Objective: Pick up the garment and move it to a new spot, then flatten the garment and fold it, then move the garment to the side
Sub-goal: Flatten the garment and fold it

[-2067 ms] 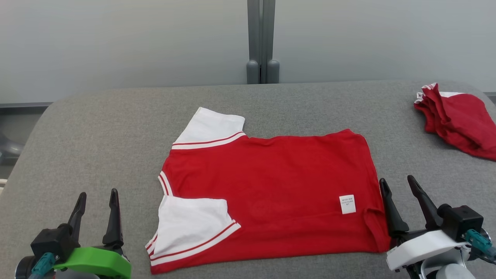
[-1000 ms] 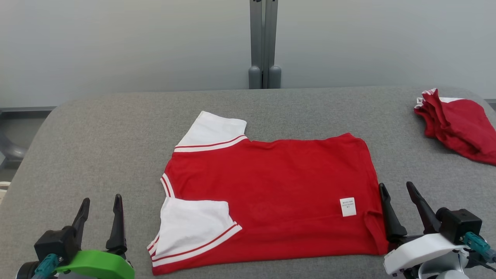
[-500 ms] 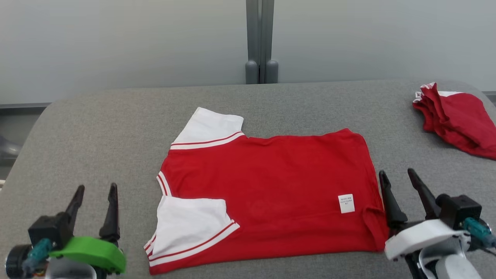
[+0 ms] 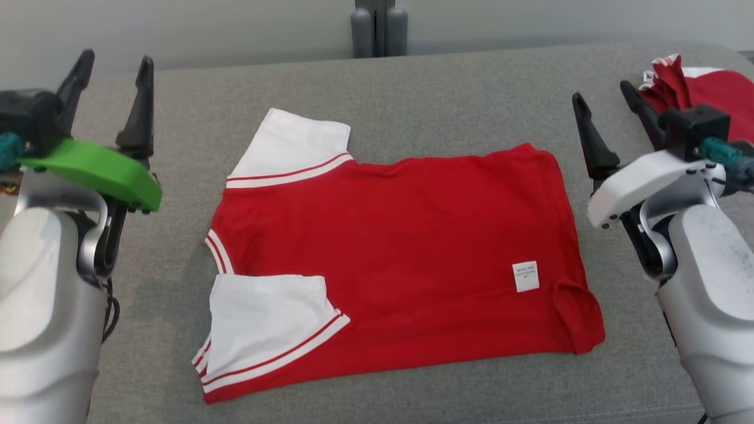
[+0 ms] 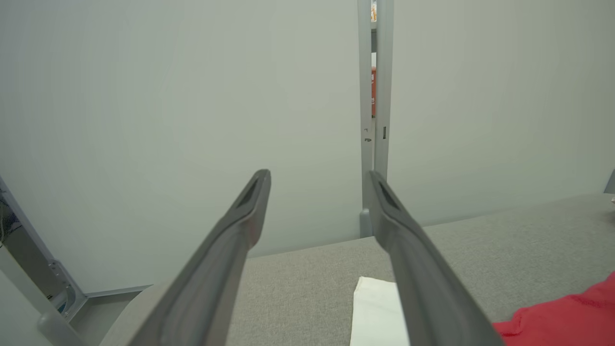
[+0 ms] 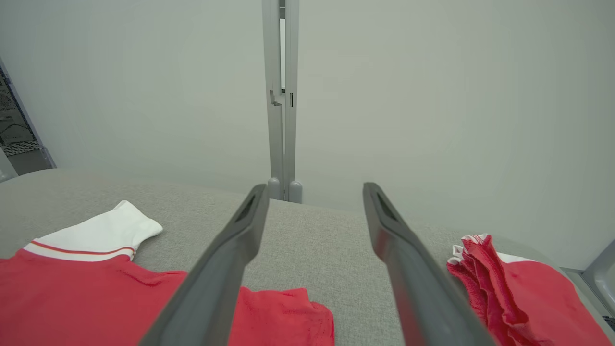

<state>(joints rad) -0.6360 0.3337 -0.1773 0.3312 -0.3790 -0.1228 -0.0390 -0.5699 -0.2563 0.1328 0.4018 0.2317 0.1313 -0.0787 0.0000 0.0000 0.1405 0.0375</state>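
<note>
The garment (image 4: 400,259) lies flat on the grey table (image 4: 412,82), red with two white sleeves at its left and a small white label near its right edge. My left gripper (image 4: 116,58) hovers open to the left of the far sleeve, apart from the cloth. My right gripper (image 4: 601,91) stands open just past the garment's far right corner, holding nothing. The left wrist view shows open fingers (image 5: 319,175) above a white sleeve (image 5: 375,312). In the right wrist view the open fingers (image 6: 315,186) point over the garment's (image 6: 72,298) far edge.
A second red cloth (image 4: 707,88) lies crumpled at the table's far right corner, close behind my right gripper, and appears again (image 6: 519,288) in the right wrist view. A grey post (image 4: 380,29) and pale wall panels stand behind the table. Bare grey table surrounds the garment.
The head view has tilted down. Both arms have lifted and reached forward, so the open grippers now flank the garment's far end. The garment lies as before.
</note>
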